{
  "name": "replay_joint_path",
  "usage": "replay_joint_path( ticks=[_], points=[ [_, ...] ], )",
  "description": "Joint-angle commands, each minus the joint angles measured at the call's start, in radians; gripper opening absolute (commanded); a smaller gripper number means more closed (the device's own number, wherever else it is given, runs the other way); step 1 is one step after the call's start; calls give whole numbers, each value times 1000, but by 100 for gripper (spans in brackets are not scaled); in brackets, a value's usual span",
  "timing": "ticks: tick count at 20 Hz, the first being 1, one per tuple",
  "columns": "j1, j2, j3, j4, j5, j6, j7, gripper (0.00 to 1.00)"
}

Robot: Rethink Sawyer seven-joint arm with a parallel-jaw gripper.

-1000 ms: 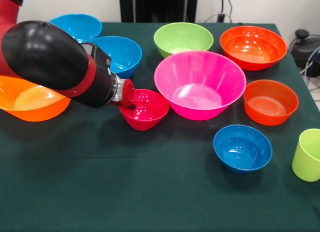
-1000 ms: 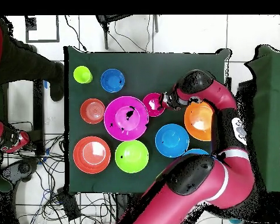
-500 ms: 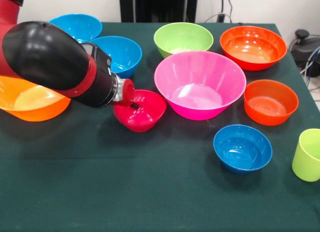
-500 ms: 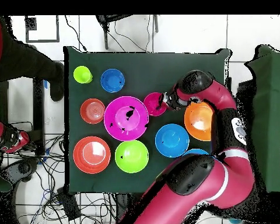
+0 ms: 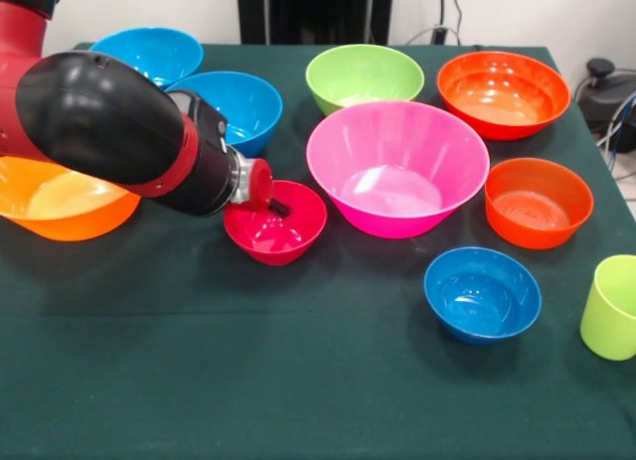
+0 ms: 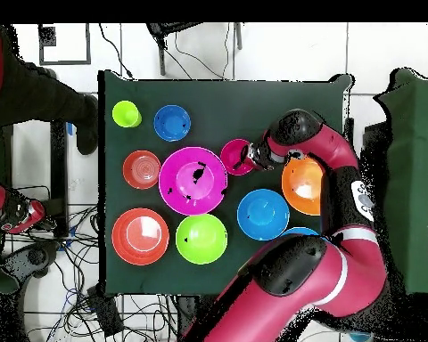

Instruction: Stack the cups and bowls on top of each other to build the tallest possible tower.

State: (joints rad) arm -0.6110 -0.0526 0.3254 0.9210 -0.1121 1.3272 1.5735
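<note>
- Crimson bowl, the small one, sits near the middle of the tabletop, just beside the large pink bowl; whether it is clear of the cloth cannot be told.
- Gripper comes in from the side over the bowl's rim, with a dark fingertip showing inside the bowl. The fingers appear open around the rim wall, one inside and one outside, though the outer one is hidden behind the wrist.
- No tower exists yet: every bowl stands singly, and the lime cup is alone at a tabletop edge, well apart from the gripper.
- Step in hand, as I judge it: releasing the crimson bowl to leave it standing by itself on the cloth.
- Next move calls for closing the fingers and a clean lift that keeps the rim pinch from slipping, then clearing the pink bowl's high wall before setting down.
- Neighbours around it: medium blue bowl behind the wrist, large orange bowl partly under the arm, green bowl and small blue bowl farther off.
</note>
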Motion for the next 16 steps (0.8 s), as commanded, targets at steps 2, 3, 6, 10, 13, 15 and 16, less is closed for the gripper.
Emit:
replay_joint_path(
  ticks=[2,3,6,10,13,15,16],
  points=[
    [45,-75,19,68,-135,-99,-210,100],
    [50,-101,14,81,-140,-98,-198,100],
    [61,-167,5,113,-159,-115,-163,100],
    [85,-213,-8,83,-206,-115,-138,100],
    [99,-235,-11,64,-222,-93,-119,100],
    [109,-244,-16,47,-236,-79,-111,100],
    [110,-250,-15,48,-237,-82,-106,100]
  ],
)
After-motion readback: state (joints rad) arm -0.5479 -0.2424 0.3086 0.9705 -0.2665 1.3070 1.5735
